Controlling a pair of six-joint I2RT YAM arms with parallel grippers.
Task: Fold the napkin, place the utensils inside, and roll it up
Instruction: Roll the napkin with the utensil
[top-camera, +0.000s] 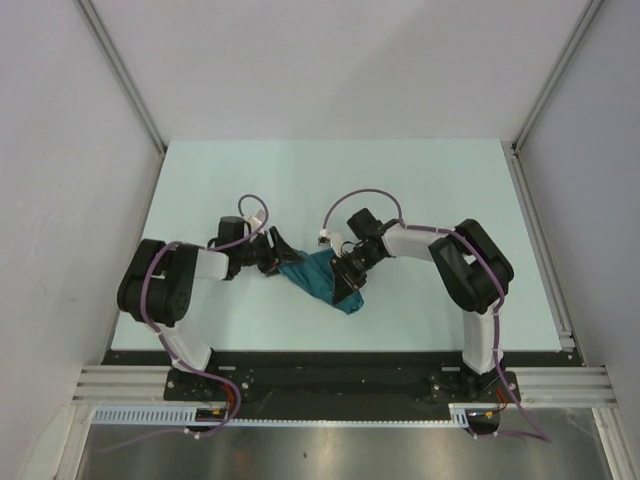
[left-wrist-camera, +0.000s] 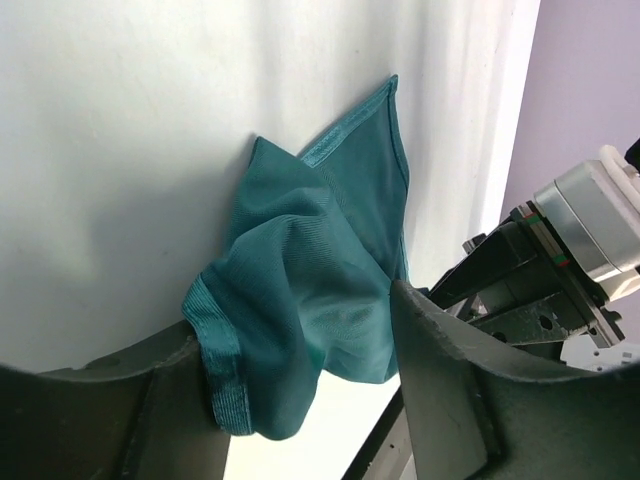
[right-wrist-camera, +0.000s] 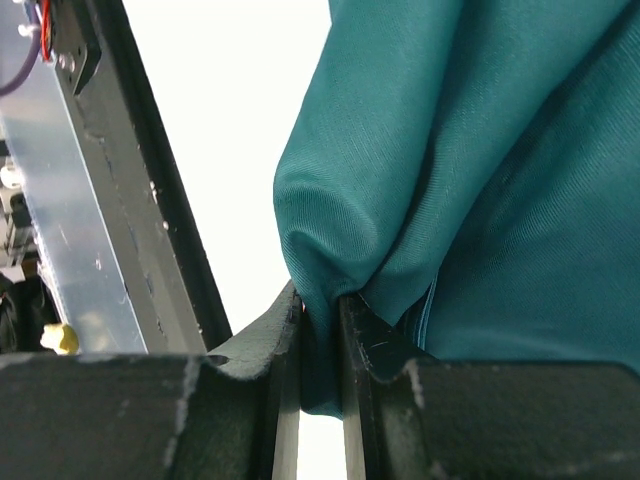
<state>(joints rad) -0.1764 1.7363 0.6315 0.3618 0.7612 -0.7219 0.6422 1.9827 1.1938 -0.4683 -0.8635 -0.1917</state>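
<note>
The teal napkin (top-camera: 322, 283) is bunched in a crumpled heap at the middle of the table, held only by my right gripper. My right gripper (top-camera: 345, 272) is shut on a fold of the napkin (right-wrist-camera: 480, 150), and the cloth is pinched tight between its fingertips (right-wrist-camera: 320, 310). My left gripper (top-camera: 280, 260) meets the napkin's left end. In the left wrist view the napkin (left-wrist-camera: 310, 240) hangs loose between wide-apart jaws (left-wrist-camera: 300, 330). Its hemmed edge lies over the left finger (left-wrist-camera: 150, 400). The utensils are out of view.
The pale green table (top-camera: 420, 190) is enclosed by white walls on three sides. A metal rail (top-camera: 340, 385) with both arm bases runs along the near edge. Close beside the napkin, my right arm's wrist (left-wrist-camera: 560, 270) appears in the left wrist view.
</note>
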